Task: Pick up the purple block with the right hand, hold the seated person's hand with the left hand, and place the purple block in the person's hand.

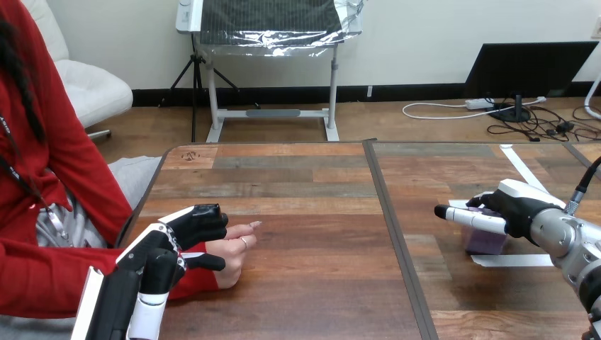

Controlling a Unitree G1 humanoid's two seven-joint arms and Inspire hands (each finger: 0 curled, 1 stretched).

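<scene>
Our left hand (170, 246) is empty, held in the air above the person's hand (234, 249). The purple block (484, 242) sits on the table (305, 212) just under our right hand (516, 207); we cannot tell whether that hand grips it.

This looks like a robotics lab set up in a plain office room; the robot's right hand (512, 207) on its silver forearm (575, 244) reaches over a wooden table (312, 177) made of two tops butted together; strips of white tape (512, 260) are stuck on the right-hand top; beyond the table a dark monitor (528, 67) stands on the floor, with a white power strip (479, 103) and loose cables (538, 127) beside it; a white wheeled stand (273, 113) carries a panel wrapped in shiny plastic film (273, 21); a black tripod (195, 85) stands next to it; a white padded office chair (85, 85) sits at the far left.
</scene>
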